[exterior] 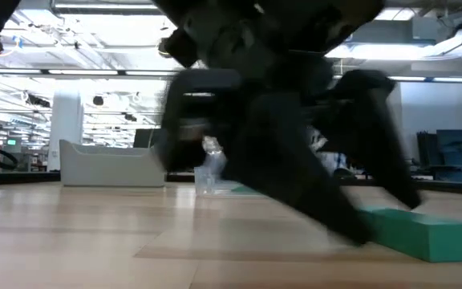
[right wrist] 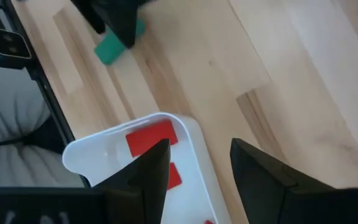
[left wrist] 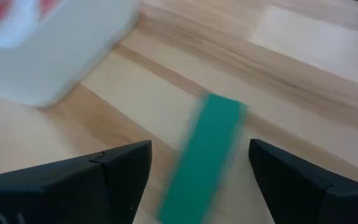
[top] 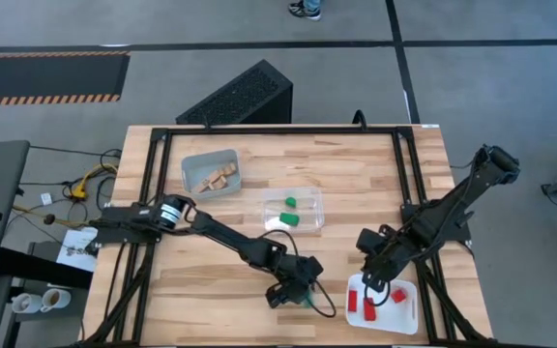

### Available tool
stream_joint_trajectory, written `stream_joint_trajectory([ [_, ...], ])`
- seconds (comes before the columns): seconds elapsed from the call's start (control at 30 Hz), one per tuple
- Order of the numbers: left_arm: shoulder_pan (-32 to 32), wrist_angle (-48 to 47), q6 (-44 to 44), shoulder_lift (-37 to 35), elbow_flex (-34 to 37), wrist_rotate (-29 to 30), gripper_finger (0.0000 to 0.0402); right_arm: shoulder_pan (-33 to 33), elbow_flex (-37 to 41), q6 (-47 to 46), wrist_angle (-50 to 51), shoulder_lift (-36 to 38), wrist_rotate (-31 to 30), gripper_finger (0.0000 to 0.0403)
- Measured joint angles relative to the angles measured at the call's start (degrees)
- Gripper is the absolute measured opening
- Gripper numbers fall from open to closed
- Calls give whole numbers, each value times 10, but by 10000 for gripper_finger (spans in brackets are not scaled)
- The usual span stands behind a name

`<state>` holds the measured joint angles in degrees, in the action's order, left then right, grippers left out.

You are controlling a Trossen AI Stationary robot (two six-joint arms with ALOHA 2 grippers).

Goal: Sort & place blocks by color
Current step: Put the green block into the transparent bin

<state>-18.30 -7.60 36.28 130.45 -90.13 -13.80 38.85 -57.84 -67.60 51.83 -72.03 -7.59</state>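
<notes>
The left claw (top: 296, 293) is spread wide with a green bar block (left wrist: 202, 158) lying flat on the wooden surface (top: 356, 164) between its fingers, ungripped. The right claw (top: 375, 282), also released, hovers over the white tray (right wrist: 194, 140) of red blocks (right wrist: 151, 138).

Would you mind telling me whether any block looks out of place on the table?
Yes: one green bar lies loose on the bare wood between the left tool's open fingers, outside the clear tray holding the other green blocks.
</notes>
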Motion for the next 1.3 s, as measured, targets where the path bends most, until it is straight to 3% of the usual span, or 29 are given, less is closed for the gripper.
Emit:
stream_joint_trajectory([
  [0.2,13,-32,-12,13,-19,-3,229,0,-4,-2,0,0,-4,189],
  [0.5,29,-85,-44,12,-22,-21,62,-2,-4,15,1,0,-30,189],
  [0.67,29,-99,-44,-5,-19,-1,62,-4,-4,26,3,0,-30,188],
  [0.93,81,-209,-51,-126,-6,118,62,-4,-4,66,-7,0,-48,188],
  [1.07,142,-230,-75,-192,36,121,62,-4,-4,94,-11,0,-74,188],
  [1.17,186,-189,-90,-241,70,121,62,-4,-4,111,-14,0,-85,188],
  [1.3,234,-179,-120,-246,99,103,62,-4,-4,129,-15,1,-102,188],
])
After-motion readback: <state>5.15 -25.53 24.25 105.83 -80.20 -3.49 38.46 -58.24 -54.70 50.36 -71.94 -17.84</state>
